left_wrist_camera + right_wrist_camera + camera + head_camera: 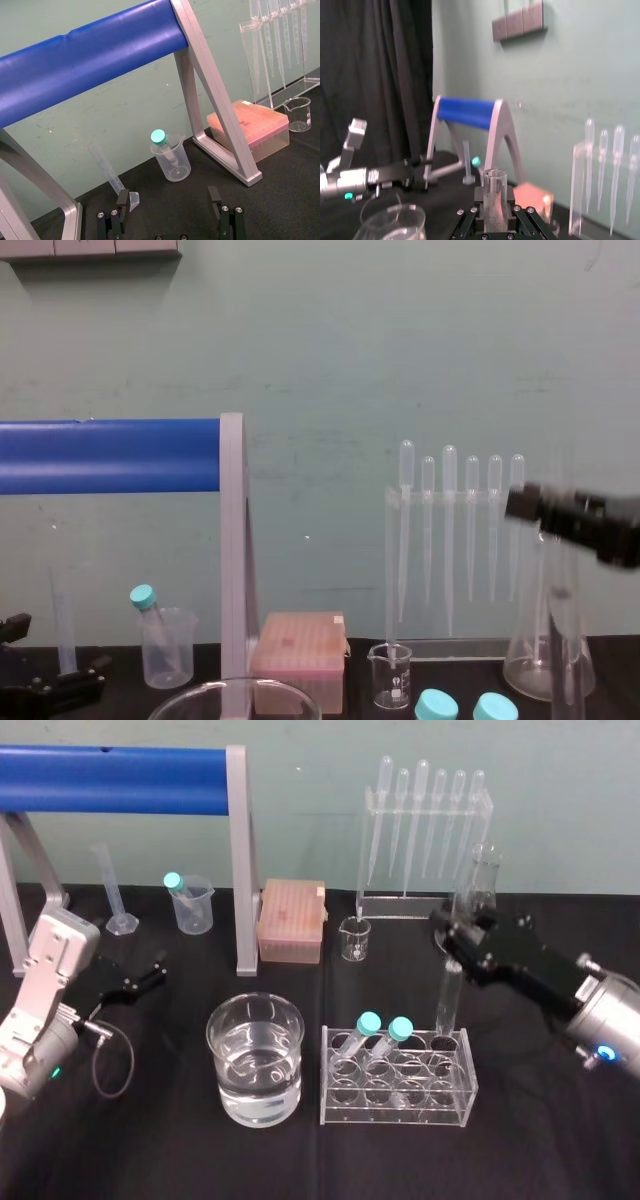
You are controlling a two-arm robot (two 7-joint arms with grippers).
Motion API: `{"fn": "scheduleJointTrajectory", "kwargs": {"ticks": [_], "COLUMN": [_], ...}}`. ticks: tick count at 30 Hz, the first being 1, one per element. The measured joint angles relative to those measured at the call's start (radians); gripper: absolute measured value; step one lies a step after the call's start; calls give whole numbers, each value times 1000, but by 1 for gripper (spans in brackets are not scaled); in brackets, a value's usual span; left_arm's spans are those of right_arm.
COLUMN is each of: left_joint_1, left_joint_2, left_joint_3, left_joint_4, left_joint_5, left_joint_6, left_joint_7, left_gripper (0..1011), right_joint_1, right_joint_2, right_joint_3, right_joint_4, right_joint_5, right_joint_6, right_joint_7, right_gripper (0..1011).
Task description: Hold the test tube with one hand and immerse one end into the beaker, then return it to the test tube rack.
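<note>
The clear uncapped test tube [449,1000] stands almost upright, with my right gripper [455,948] shut on its upper part. Its lower end reaches the back right hole of the clear test tube rack [396,1122]. In the right wrist view the tube's open rim [495,197] rises between the fingers of the right gripper [495,214]. The wide beaker [255,1060], holding clear liquid, sits left of the rack. My left gripper [155,970] rests parked at the table's left, its fingers [122,198] spread open on nothing.
Two teal-capped tubes [370,1023] lean in the rack's back left holes. Behind it stand a small beaker [355,938], a pipette stand [425,820], a conical flask [480,880] and a pink tip box [290,920]. A blue-barred frame [120,780] spans the back left.
</note>
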Motion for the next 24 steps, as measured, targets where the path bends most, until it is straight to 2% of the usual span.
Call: {"fn": "scheduleJointTrajectory", "kwargs": {"ticks": [4, 8, 12, 16, 20, 24], "left_joint_1": [0, 0, 0, 0, 0, 0], "left_joint_2": [0, 0, 0, 0, 0, 0], "left_joint_3": [0, 0, 0, 0, 0, 0], "left_joint_4": [0, 0, 0, 0, 0, 0], "left_joint_5": [0, 0, 0, 0, 0, 0], "left_joint_6": [0, 0, 0, 0, 0, 0], "left_joint_7": [0, 0, 0, 0, 0, 0], "left_gripper": [1000, 1000, 1000, 1000, 1000, 1000], "right_joint_1": [24, 66, 126, 198, 242, 263], "right_joint_2": [-13, -38, -73, -116, -150, -170], "right_joint_3": [11, 3, -25, -69, -99, -116], "right_joint_4": [2, 33, 88, 168, 228, 262], "right_joint_5": [19, 22, 19, 6, -8, -18], "right_joint_6": [-38, -74, -95, -101, -111, -117], "right_joint_7": [21, 45, 75, 105, 118, 120], "right_gripper": [225, 224, 224, 224, 224, 224]}}
